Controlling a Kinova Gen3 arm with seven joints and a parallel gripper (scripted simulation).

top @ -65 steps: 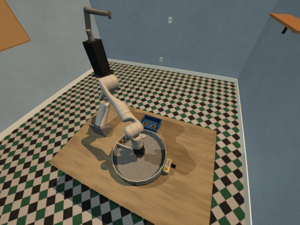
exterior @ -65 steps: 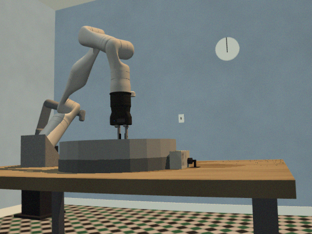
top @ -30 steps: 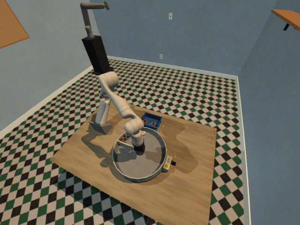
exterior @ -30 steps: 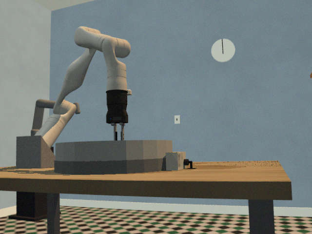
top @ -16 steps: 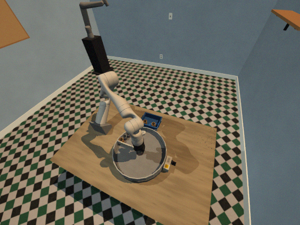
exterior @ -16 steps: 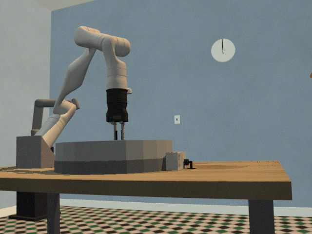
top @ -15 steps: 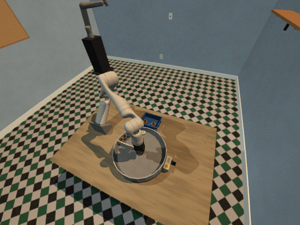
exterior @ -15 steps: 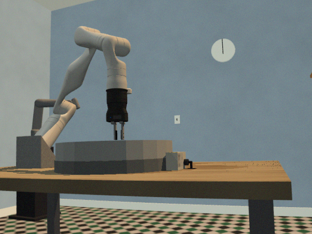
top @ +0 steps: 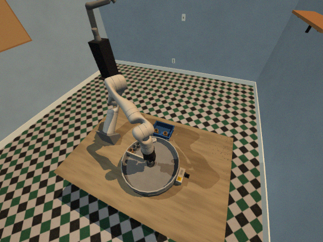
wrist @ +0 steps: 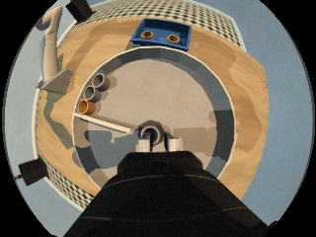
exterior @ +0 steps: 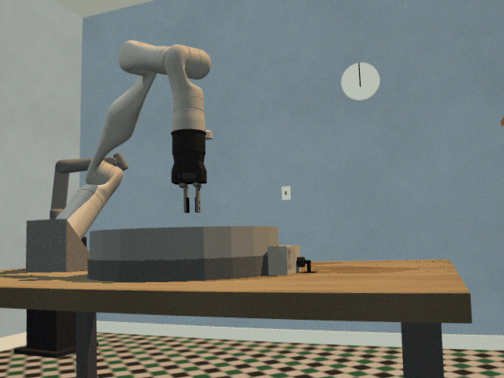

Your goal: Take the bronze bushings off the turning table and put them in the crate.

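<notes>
My gripper (top: pixel 150 163) (exterior: pixel 192 210) (wrist: pixel 158 138) is partly open and empty, above the turning table (top: pixel 148 182) (exterior: pixel 175 244) (wrist: pixel 173 89), with its fingers above the rim. One bronze bushing (top: pixel 130 152) (wrist: pixel 92 107) stands inside the rim at the left. Beside it in a row stand two steel bushings (wrist: pixel 105 84) (wrist: pixel 96 94). Below the fingers is a grey ring-shaped piece (wrist: pixel 142 134); I cannot tell whether it is a bushing or the hub. Two bronze bushings (wrist: pixel 147 38) (wrist: pixel 173 41) are in the blue crate (top: pixel 170 134) (wrist: pixel 187 45), apart.
A pale bar (top: pixel 135 155) (wrist: pixel 106 123) runs from the table's rim towards the middle, beside the bronze bushing. The crate stands behind the rim. A small box (top: pixel 179 177) (exterior: pixel 279 260) with a black knob sits outside the rim at the right. The rim wall is high.
</notes>
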